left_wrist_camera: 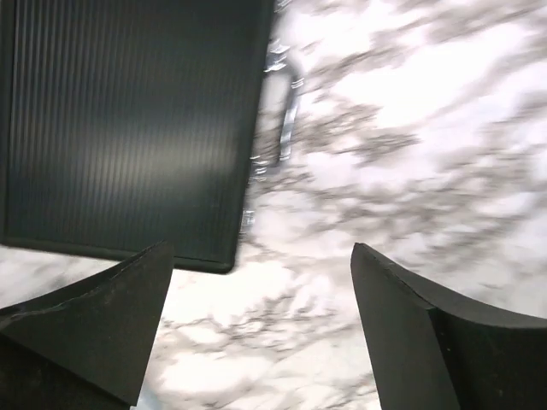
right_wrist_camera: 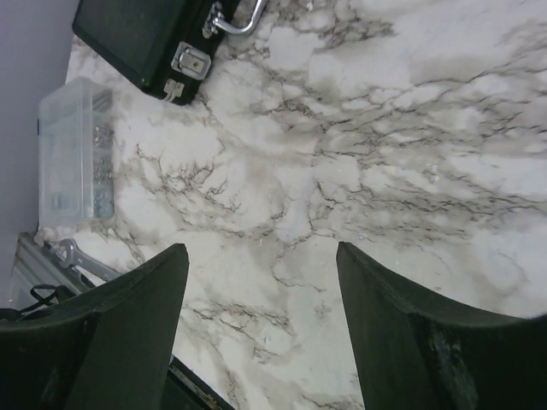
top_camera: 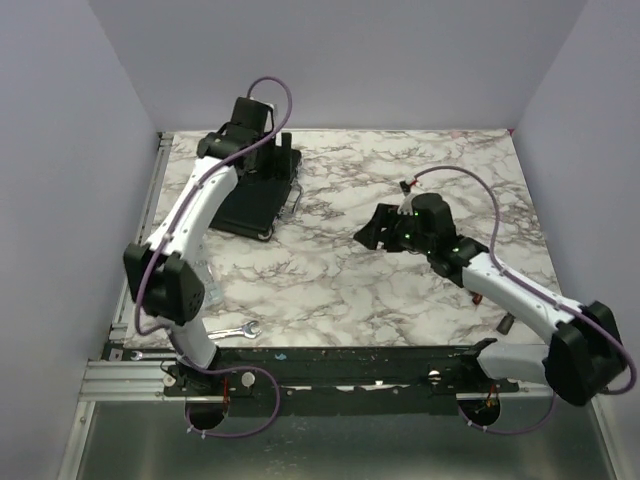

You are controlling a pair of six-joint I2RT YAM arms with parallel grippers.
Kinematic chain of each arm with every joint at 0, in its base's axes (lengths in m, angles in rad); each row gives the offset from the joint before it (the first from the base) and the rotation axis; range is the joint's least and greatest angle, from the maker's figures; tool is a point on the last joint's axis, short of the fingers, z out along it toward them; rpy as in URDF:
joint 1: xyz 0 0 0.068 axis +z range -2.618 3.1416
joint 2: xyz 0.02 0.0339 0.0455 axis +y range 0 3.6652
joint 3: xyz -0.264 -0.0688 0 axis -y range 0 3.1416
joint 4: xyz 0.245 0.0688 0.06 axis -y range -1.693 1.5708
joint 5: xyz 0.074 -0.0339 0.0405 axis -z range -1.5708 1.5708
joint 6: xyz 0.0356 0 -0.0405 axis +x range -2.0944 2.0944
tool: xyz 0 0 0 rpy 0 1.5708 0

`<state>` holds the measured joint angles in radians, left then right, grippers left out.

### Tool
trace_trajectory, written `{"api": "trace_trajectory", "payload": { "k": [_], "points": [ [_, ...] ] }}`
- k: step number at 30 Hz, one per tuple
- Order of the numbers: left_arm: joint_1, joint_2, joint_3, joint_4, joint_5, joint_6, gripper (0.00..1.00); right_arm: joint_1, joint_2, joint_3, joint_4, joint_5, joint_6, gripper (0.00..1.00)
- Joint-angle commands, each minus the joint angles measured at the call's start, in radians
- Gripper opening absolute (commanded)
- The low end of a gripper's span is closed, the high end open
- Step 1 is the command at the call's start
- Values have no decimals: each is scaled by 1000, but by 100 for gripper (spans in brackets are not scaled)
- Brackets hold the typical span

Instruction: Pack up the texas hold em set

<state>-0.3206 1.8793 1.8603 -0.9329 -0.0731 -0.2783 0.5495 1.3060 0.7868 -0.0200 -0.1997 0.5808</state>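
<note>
Case: small black case (top_camera: 248, 212), lid shut, flat on the marble tabletop (top_camera: 400, 290) at far left, metal handle (right_wrist_camera: 239, 19) facing right
Left fingers (left_wrist_camera: 94, 325): spread open, empty, above the case's right edge
Right fingers (right_wrist_camera: 128, 325): spread open, empty, over mid tabletop
Wrench (top_camera: 235, 331): silver, near left

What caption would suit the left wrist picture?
Open left hand hovering over marble table beside the closed black case.

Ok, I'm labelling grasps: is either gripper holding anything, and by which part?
Nothing is held: the left gripper and the right gripper both stand open and empty.
</note>
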Motion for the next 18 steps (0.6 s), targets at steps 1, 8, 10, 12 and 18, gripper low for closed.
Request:
{"api": "trace_trajectory", "payload": {
  "k": [1, 8, 10, 12, 18],
  "points": [
    [-11, -314, -198, 235, 290, -70, 85, -6, -183, 42, -217, 193, -60, 77],
    [-12, -702, -451, 409, 401, -64, 93, -6, -441, 159, -470, 392, -133, 94],
    [-12, -831, -510, 457, 396, -64, 96, -6, -493, 212, -527, 434, -154, 98],
    [-12, -937, -559, 490, 378, -64, 99, -6, -534, 263, -573, 478, -175, 100],
    [-12, -1177, -657, 552, 336, -64, 99, -6, -602, 393, -652, 593, -232, 100]
  ]
}}
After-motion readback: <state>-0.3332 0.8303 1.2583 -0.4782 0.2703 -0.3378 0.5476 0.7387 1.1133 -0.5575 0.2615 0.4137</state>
